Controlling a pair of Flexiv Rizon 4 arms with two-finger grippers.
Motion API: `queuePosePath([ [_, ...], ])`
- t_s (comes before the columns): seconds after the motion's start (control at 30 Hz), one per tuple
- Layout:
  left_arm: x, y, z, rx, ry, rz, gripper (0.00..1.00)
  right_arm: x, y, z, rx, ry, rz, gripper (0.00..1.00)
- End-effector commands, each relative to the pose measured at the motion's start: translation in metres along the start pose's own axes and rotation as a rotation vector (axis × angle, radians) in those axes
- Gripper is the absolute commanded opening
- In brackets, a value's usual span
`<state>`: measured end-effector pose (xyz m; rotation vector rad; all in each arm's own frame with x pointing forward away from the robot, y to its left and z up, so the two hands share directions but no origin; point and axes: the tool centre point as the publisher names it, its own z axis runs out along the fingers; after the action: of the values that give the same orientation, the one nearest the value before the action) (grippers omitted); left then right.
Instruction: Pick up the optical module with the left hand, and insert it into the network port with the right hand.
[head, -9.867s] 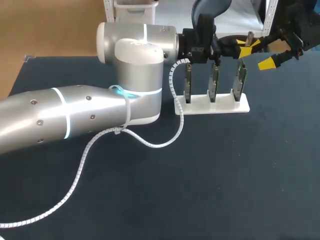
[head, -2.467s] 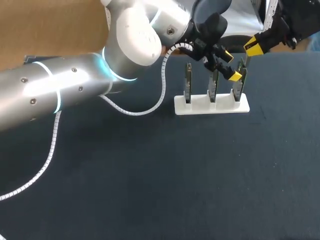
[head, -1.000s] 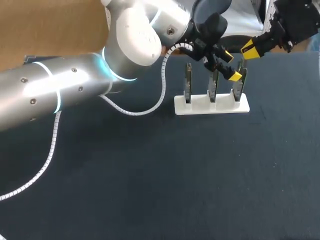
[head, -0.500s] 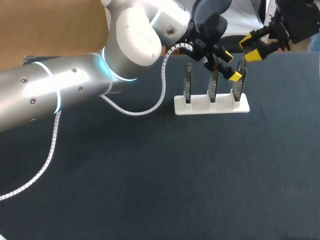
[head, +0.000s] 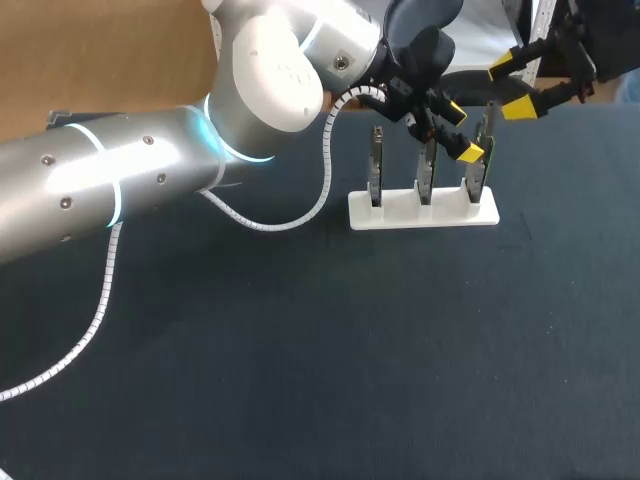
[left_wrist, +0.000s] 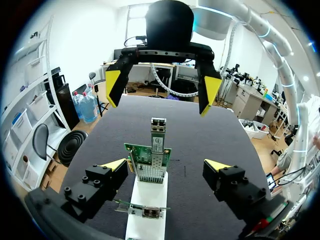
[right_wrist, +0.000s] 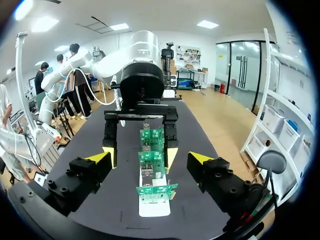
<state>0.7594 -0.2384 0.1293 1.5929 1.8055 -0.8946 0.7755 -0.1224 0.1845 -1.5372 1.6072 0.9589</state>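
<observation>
Robotics laboratory, test bench.
Dark navy cloth-covered table (head: 400, 350); white plastic rack (head: 423, 211) at one o'clock holds three upright green circuit boards (head: 375, 172); silver jointed robot arm (head: 120, 190) enters from nine o'clock.

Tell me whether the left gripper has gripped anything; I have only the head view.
Observer: No. The left wrist view shows the left gripper open, with a green board ahead between its fingers.
Operator: Find the optical module.
Observer: A grey module stands up from that board's top edge.
Operator: Check the right gripper.
Observer: In its own wrist view the right gripper is open too, looking along the white rack.
</observation>
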Motion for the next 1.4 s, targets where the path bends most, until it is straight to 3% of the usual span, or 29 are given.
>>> queuePosePath([
  [0.03,-0.001,0.002,0.001,0.004,0.004,-0.001,1.00,-0.004,0.004,-0.002,0.010,0.002,-0.008,1.00],
  [0.33,-0.001,0.002,0.001,0.004,0.004,-0.001,1.00,-0.011,0.002,-0.003,0.016,-0.010,-0.036,1.00],
  [0.37,-0.001,0.002,0.001,0.004,0.004,-0.001,1.00,-0.012,0.001,-0.004,0.025,-0.013,-0.036,0.82],
  [0.4,-0.001,0.002,0.001,0.004,0.004,-0.001,1.00,-0.013,0.000,-0.004,0.033,-0.014,-0.037,0.37],
  [0.43,-0.001,0.002,0.001,0.004,0.004,-0.001,1.00,-0.014,-0.001,-0.004,0.030,-0.023,-0.043,0.00],
  [0.8,-0.001,0.002,0.001,0.004,0.004,-0.001,1.00,-0.014,-0.008,0.002,0.019,-0.017,-0.051,0.00],
  [1.4,-0.001,0.002,0.001,0.004,0.004,-0.001,1.00,0.003,-0.008,0.010,-0.016,0.013,-0.013,0.00],
])
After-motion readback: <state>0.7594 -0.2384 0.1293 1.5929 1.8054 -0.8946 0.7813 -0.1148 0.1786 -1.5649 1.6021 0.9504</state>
